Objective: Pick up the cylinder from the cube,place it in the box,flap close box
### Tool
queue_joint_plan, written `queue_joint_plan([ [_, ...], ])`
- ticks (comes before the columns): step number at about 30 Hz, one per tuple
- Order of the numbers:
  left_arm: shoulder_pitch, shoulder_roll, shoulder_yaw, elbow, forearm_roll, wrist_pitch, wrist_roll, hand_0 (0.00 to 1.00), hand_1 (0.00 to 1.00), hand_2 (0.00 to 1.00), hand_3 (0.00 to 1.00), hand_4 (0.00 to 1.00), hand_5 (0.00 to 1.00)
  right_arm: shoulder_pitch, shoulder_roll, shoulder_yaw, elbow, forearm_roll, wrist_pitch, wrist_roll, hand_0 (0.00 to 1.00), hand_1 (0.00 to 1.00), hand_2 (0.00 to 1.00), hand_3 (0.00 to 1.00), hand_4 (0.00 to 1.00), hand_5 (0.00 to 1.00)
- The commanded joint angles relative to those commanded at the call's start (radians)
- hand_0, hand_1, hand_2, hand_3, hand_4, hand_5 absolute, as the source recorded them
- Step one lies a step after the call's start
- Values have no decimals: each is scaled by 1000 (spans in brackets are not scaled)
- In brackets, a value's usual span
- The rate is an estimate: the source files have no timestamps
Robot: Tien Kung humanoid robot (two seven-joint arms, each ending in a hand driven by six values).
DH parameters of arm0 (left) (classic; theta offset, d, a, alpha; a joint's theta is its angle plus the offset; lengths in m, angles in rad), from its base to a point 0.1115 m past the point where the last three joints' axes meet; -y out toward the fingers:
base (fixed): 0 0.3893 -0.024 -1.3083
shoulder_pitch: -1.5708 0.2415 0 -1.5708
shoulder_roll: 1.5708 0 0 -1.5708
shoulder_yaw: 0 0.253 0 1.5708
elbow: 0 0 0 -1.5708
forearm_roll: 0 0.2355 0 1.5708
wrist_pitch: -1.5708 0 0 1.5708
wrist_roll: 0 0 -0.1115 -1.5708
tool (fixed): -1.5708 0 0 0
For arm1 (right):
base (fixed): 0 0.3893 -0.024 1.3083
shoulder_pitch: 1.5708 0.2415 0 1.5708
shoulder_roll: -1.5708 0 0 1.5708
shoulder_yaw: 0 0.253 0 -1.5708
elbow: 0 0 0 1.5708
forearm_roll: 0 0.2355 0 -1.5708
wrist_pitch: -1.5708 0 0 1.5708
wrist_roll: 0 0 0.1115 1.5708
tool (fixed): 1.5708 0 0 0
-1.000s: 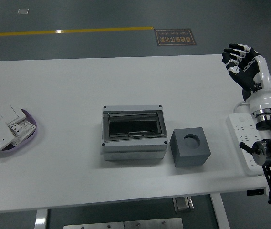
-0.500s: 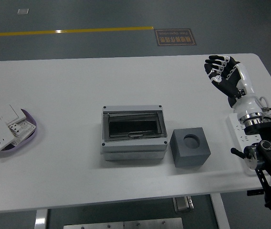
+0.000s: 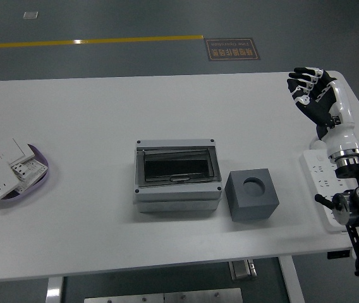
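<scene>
Head view: cylinder nowhere visible; cube (image 3: 251, 194) round socket looks dark, contents unclear. Box (image 3: 177, 174) lies long axis left-right at worktop (image 3: 103, 113) centre, dark flap over opening, interior unreadable. Cube just right of box. Right robot hand (image 3: 312, 91) raised over far right corner, fingers spread, holding nothing.

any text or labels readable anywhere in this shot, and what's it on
Floor sign: dark plate with two lines of print, too blurred to read.
Small floor plate: too small to tell whether it bears text.
Grey box, grey cube, power strip, switch plates in the purple bowl, right robot hand: no readable print.
</scene>
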Motion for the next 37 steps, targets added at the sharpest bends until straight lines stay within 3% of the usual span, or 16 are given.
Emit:
queue_joint_plan([
  [19,-15,13,-15,0,14,-1,4,629,655,580,658,713,371,-14,16,43,14,-7,-7,0,670,611,607,597,680,163],
  [37,-16,-12,-28,0,4,6,1,630,656,578,656,707,347,-22,10,71,48,-39,-22,-8,668,613,610,602,677,133],
])
